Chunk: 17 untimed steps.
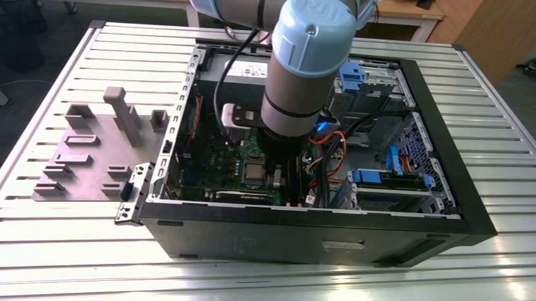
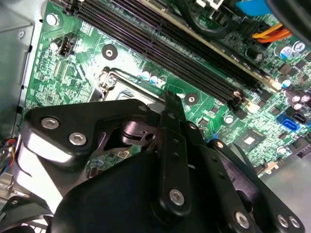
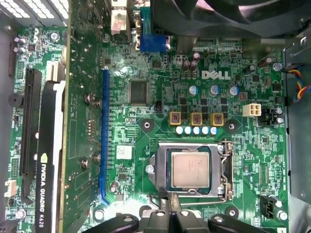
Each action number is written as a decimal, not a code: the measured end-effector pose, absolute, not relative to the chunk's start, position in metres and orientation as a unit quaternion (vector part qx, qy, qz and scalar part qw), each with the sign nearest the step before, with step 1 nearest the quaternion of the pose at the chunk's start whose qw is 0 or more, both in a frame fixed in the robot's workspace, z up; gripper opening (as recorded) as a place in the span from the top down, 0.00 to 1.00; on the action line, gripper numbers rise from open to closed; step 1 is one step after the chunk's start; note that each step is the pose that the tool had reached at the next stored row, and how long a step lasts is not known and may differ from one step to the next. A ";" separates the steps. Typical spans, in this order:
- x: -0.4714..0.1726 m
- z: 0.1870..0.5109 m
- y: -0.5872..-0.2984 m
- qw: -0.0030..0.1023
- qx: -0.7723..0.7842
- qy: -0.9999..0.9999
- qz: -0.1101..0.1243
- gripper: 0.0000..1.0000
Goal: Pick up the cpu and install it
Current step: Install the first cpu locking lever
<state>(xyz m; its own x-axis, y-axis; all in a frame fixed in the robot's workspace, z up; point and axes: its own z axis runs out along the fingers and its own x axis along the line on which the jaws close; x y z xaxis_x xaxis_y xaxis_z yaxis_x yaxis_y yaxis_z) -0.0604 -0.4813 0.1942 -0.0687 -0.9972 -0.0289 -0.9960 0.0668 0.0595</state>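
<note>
The cpu (image 3: 190, 171), a small silver-grey square, lies flat in the socket on the green motherboard (image 3: 146, 63). The metal socket frame (image 3: 224, 170) surrounds it. In the first wrist view my gripper (image 3: 168, 198) sits just off one edge of the socket, fingers together and holding nothing. The second wrist view shows its black linkage, with the gripper (image 2: 170, 99) pointing at the socket corner (image 2: 109, 80). In the exterior view the gripper (image 1: 279, 179) reaches down into the open computer case, right beside the cpu (image 1: 253, 170).
The black computer case (image 1: 469, 213) lies open on a slatted metal table. A grey tray (image 1: 92, 157) with raised blocks sits at the exterior view's left. A graphics card (image 3: 48, 170), memory slots (image 2: 160, 43) and loose cables (image 1: 335, 157) crowd the board.
</note>
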 end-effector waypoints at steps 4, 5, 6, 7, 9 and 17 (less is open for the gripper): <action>-0.059 0.193 -0.481 0.010 0.682 -0.730 -0.032 0.89; -0.059 0.193 -0.481 0.010 0.682 -0.730 -0.032 0.89; -0.059 0.193 -0.481 0.010 0.682 -0.730 -0.032 0.89; -0.059 0.193 -0.481 0.010 0.682 -0.730 -0.032 0.89; -0.058 0.192 -0.481 0.010 0.682 -0.730 -0.032 0.89; -0.056 0.190 -0.481 0.010 0.682 -0.730 -0.032 0.89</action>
